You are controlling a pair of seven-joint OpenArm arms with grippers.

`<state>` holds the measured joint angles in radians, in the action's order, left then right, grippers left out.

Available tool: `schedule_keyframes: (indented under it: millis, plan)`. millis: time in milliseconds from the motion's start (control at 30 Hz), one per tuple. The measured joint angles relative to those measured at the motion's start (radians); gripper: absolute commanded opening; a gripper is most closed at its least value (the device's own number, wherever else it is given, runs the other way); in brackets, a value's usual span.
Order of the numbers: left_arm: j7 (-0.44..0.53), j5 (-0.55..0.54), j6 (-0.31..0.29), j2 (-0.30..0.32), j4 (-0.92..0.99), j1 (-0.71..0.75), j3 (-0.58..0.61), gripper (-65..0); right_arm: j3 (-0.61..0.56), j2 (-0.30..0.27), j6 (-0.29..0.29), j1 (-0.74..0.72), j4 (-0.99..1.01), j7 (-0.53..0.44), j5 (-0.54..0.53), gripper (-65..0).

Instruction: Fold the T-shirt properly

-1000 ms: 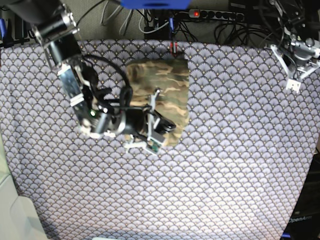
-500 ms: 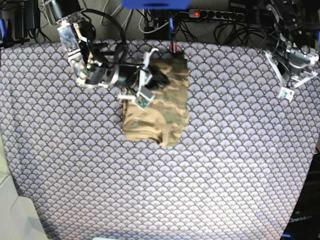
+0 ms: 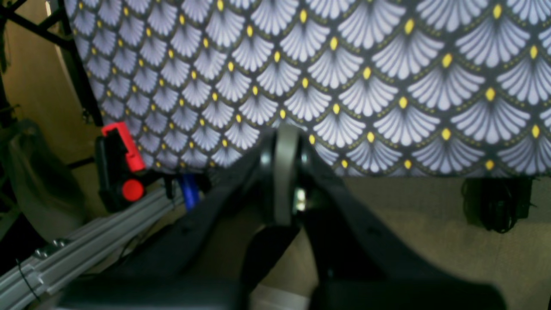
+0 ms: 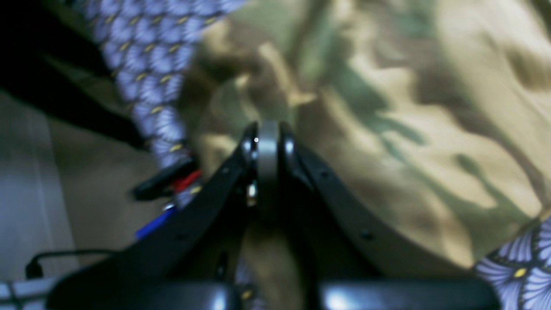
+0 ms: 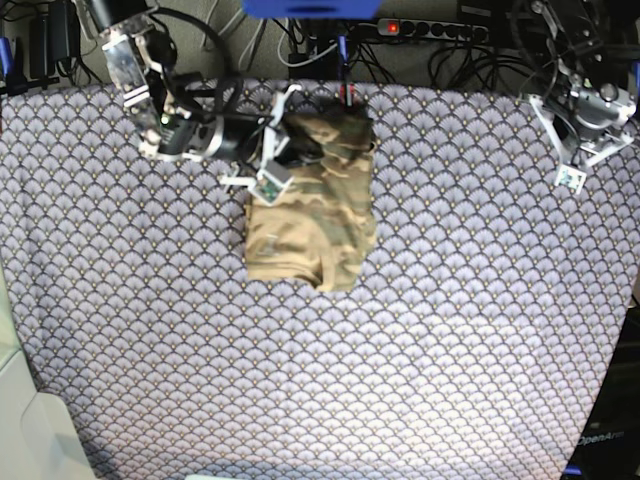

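The camouflage T-shirt lies folded into a compact rectangle at the far middle of the patterned table cloth. My right gripper hovers over the shirt's far left part, with its jaws shut. In the right wrist view the shut fingertips point at the shirt; no fabric shows between them. My left gripper is at the table's far right corner, away from the shirt. In the left wrist view it is shut and empty over the cloth's edge.
A power strip and cables run behind the table's far edge. A red-and-black clamp and an aluminium rail sit below the table's edge under my left gripper. A white object stands at the near left.
My right gripper has moved from the shirt's near edge up to its far left part. The shirt's outline stays about the same. My left gripper has shifted slightly at the far right corner.
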<state>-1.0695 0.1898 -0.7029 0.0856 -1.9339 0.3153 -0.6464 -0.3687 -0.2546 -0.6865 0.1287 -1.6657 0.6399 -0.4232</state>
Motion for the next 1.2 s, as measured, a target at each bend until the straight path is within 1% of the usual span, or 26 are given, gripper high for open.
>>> schedule_keyframes:
  millis: [67,133,200,333,400,467,567,700,767,833,900,967,1000,1033,1100,1200]
  plan:
    - [-0.005,0.003,0.0,0.0,0.0,0.002,-0.001,-65.0,-0.003,0.013,-0.005,0.002,-0.071,0.051,0.001,-65.0]
    - [-0.004,0.006,0.0,0.001,0.0,0.001,0.001,-65.0,0.0,0.046,-0.006,-0.001,-0.099,0.058,-0.008,-65.0]
    - [-0.001,0.003,0.0,0.001,0.0,0.0,0.001,-65.0,-0.004,0.071,-0.005,-0.003,-0.097,0.064,-0.01,-65.0]
    - [0.0,0.003,0.0,0.003,0.0,0.0,0.0,-65.0,-0.004,0.088,-0.007,-0.003,-0.036,0.073,-0.003,-65.0]
    - [0.0,0.003,0.0,0.003,0.0,0.0,0.0,-65.0,-0.005,0.098,-0.007,-0.004,0.008,0.062,-0.008,-65.0]
    - [0.0,0.0,0.0,0.003,0.0,0.0,0.002,-65.0,-0.006,0.098,-0.006,-0.006,0.058,-0.004,-0.009,-65.0]
    - [0.0,0.001,0.0,0.003,0.001,0.001,0.002,-65.0,-0.046,0.094,-0.005,-0.012,0.129,-0.061,-0.012,-65.0]
    - [0.0,0.0,0.0,0.003,0.001,0.0,0.002,-65.0,-0.062,0.094,-0.005,-0.005,0.126,-0.055,-0.003,-65.0]
    - [0.0,0.003,0.0,0.003,0.0,0.001,0.0,-65.0,-0.062,0.085,-0.001,0.01,0.066,-0.036,0.003,-65.0]
    - [0.0,0.0,0.0,0.003,-0.001,0.0,0.0,-65.0,-0.061,0.061,-0.003,0.032,-0.034,-0.006,-0.003,-65.0]
    - [0.0,-0.004,0.0,0.003,-0.003,0.001,0.0,-65.0,-0.05,0.046,-0.004,0.046,-0.134,0.06,0.004,-65.0]
    - [0.0,-0.005,0.0,0.003,-0.004,0.001,0.0,-65.0,-0.05,0.023,-0.004,0.052,-0.215,0.088,-0.002,-65.0]
    - [0.0,-0.004,0.0,0.003,-0.004,0.0,0.0,-65.0,-0.042,0.011,-0.005,0.064,-0.244,0.084,-0.01,-65.0]
    - [0.0,-0.004,0.0,0.003,-0.009,0.001,0.0,-65.0,-0.026,0.001,-0.005,0.084,-0.264,0.081,-0.015,-65.0]
    - [0.034,0.005,0.0,0.003,-0.019,0.0,-0.003,-65.0,0.023,-0.013,-0.006,0.127,-0.259,0.094,-0.006,-65.0]
    - [0.058,0.019,-0.001,0.0,-0.019,0.013,-0.027,-65.0,0.138,-0.056,-0.006,0.19,-0.255,0.105,-0.002,-65.0]
